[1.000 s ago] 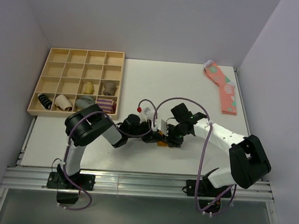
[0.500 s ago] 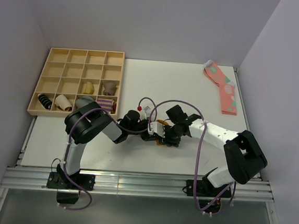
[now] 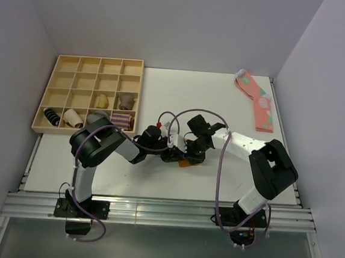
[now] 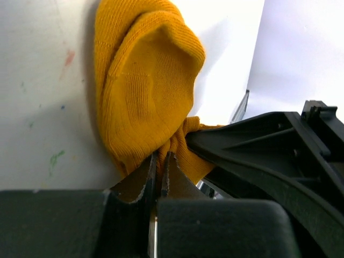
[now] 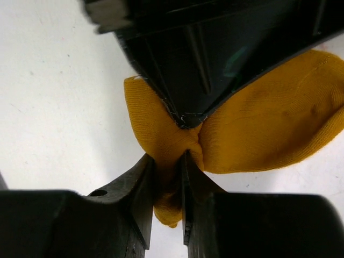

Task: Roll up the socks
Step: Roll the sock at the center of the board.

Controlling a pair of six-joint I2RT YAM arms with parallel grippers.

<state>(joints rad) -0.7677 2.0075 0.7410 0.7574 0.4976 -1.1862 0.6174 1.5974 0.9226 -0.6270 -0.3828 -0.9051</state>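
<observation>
The mustard-orange sock [image 4: 145, 97] lies bunched on the white table, mostly hidden under both grippers in the top view, where only a small orange bit [image 3: 184, 162] shows. My left gripper [image 4: 159, 158] is shut on a pinch of its fabric. My right gripper [image 5: 169, 161] is shut on the same bunched middle of the sock [image 5: 258, 129], facing the left gripper, whose black body fills the top of the right wrist view. The two grippers [image 3: 179, 152] meet tip to tip at the table's middle front. The dark cuff is hidden.
A wooden compartment tray [image 3: 91, 95] with several rolled sock bundles stands at the back left. A pink spotted sock [image 3: 256, 100] lies at the back right. The table's front edge runs just below the arms.
The right gripper has moved down a little and shut on the sock, closing in on the left gripper. The left arm's elbow has shifted left.
</observation>
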